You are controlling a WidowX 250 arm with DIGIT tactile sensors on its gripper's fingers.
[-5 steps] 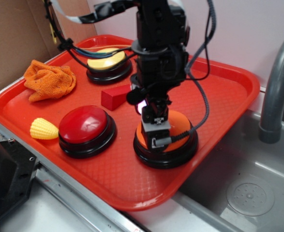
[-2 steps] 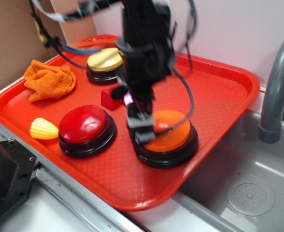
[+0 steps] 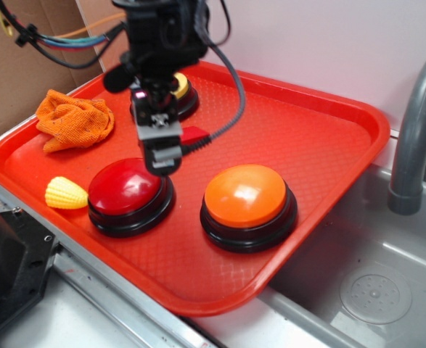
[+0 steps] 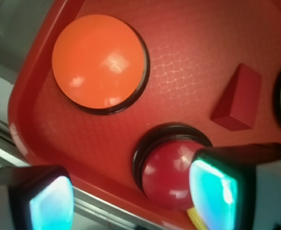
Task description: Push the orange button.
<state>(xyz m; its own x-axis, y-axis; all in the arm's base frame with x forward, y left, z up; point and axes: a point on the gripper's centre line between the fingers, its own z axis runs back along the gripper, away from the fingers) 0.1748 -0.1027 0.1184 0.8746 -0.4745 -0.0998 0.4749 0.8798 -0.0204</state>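
The orange button [image 3: 245, 196] is a glossy dome on a black base, at the front right of the red tray [image 3: 329, 145]. Nothing covers it. The wrist view has this orange button [image 4: 99, 60] at upper left. My gripper [image 3: 163, 163] hangs in the air to its left, over the right edge of the dark red button [image 3: 129, 190], apart from the orange one. In the wrist view my gripper [image 4: 130, 196] is open, its two glowing pads wide apart with nothing between them. Below them lies the dark red button [image 4: 171, 177].
A pale yellow button [image 3: 178, 90] sits at the back, mostly hidden by the arm. A red wedge block [image 3: 192, 135] lies between the buttons. An orange cloth [image 3: 73, 119] and a yellow toy corn [image 3: 66, 193] are at left. A sink [image 3: 372, 290] and grey faucet [image 3: 412, 138] stand right.
My gripper was down on the orange button a second ago. It has lifted off and swung left and back, ending over the dark red button. The orange dome is now uncovered.
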